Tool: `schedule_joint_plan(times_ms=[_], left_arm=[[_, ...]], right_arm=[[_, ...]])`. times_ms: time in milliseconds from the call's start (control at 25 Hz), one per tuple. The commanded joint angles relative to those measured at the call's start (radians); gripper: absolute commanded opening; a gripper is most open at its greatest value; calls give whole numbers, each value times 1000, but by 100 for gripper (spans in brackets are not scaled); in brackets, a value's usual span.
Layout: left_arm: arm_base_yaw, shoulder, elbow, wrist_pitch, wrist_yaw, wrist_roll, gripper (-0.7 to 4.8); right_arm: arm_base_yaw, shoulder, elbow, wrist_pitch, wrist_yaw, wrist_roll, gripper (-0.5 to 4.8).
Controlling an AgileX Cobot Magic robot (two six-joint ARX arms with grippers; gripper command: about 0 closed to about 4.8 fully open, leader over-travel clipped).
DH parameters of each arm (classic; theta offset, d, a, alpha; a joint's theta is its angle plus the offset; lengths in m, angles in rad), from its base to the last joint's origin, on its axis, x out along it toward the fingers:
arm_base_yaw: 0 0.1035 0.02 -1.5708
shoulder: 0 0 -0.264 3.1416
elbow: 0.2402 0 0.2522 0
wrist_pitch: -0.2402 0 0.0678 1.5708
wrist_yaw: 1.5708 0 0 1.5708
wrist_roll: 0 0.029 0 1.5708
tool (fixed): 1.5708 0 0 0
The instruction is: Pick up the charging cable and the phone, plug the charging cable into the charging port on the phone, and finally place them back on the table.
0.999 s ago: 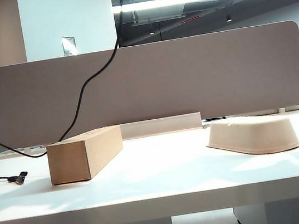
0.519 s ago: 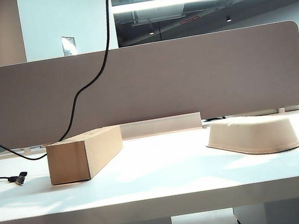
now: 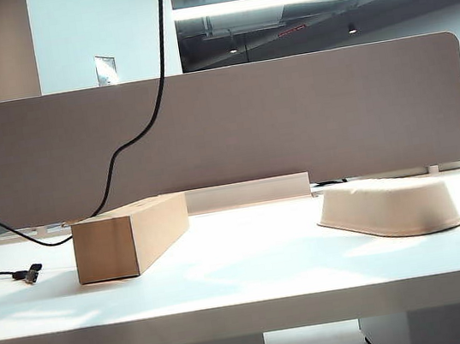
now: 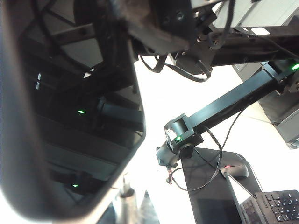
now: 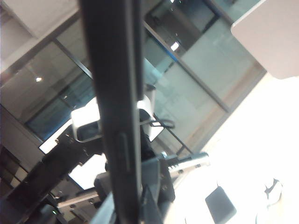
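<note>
The phone (image 4: 70, 116), a glossy black slab, fills much of the left wrist view. In the right wrist view the phone (image 5: 117, 93) shows edge-on, and my right gripper (image 5: 128, 212) is shut on its lower end. My left gripper (image 4: 125, 212) is shut on the charging cable's silver connector (image 4: 124, 200), whose tip sits right by the phone's rounded edge; whether they touch is blurred. The charging port is hidden. In the exterior view the charging cable (image 3: 155, 105) hangs from above the picture to the table (image 3: 256, 289). Both grippers are above that view.
A cardboard box (image 3: 131, 236) lies left of centre and a beige tray (image 3: 391, 207) at the right, with a grey divider panel (image 3: 291, 119) behind. A black plug end (image 3: 30, 273) rests at the far left. The other arm (image 4: 210, 109) crosses the left wrist view.
In the exterior view the top of the hanging cable has shifted left and the cord hangs steeper. Box, tray and plug have not moved.
</note>
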Motion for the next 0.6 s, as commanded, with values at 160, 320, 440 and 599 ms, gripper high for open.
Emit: schedule_joint_plan(times_ms=[160, 320, 440, 599], left_arm=[[-1, -4, 6, 21, 1, -4, -6], [-1, -4, 6, 32, 0, -4, -6], [2, -4, 6, 36, -26, -4, -6], [6, -4, 6, 44, -29, -5, -6]], right_arm=[[1, -6, 8, 23, -6, -15, -4], [1, -6, 8, 23, -22, -14, -4], [1, -6, 8, 23, -26, -14, -4], [1, -6, 8, 23, -36, -14, -4]])
